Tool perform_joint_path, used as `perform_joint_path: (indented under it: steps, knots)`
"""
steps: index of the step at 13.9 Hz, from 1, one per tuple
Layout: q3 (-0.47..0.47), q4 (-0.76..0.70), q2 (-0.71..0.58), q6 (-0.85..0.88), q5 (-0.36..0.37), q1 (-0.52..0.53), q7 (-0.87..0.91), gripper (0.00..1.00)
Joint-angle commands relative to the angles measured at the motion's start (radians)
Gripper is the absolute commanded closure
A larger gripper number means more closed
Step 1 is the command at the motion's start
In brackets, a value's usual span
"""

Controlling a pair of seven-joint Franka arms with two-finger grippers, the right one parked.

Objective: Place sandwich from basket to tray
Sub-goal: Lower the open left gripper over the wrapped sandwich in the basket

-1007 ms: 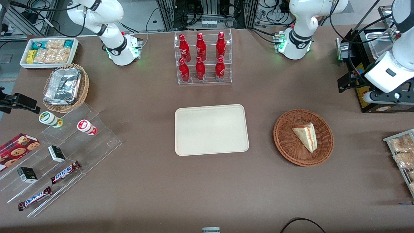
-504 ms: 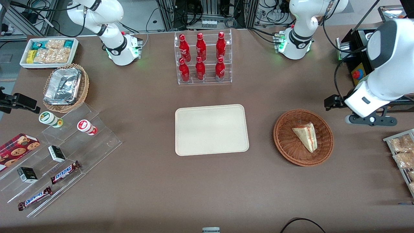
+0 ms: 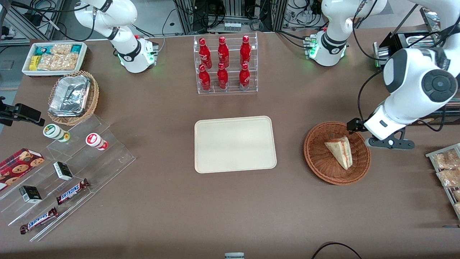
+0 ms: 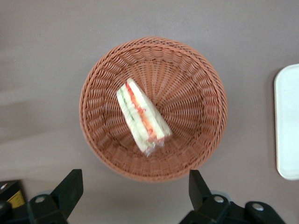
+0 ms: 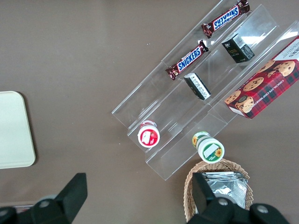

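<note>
Hovering spread wide above the basket point(image 4: 153, 109), the gripper point(image 4: 133, 193) has the sandwich's point(image 4: 141, 116) filling ahead of its fingers.

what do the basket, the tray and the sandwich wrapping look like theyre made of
The basket looks like reddish-brown woven wicker: strands radiate from its centre under a braided rim. The tray seems cream plastic, matte, with a smooth moulded low rim and rounded corners. The sandwich appears wrapped in thin clear film, glossy and crinkled at its end. The gripper hangs above the basket, jaws open.
</note>
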State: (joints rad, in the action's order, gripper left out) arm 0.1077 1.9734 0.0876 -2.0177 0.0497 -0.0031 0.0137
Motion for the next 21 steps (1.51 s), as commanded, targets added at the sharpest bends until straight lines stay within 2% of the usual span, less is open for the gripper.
perform_joint_path:
  steps: [1, 5, 15, 21]
  knots:
    - [0.001, 0.116, -0.026, -0.137, -0.011, 0.0, 0.026, 0.0]
    - [0.0, 0.211, -0.028, -0.269, -0.011, 0.0, 0.109, 0.0]
    - [0.003, 0.217, 0.038, -0.331, -0.01, -0.003, 0.583, 0.0]
    - [0.001, 0.216, 0.092, -0.34, -0.01, -0.003, 0.598, 0.0]
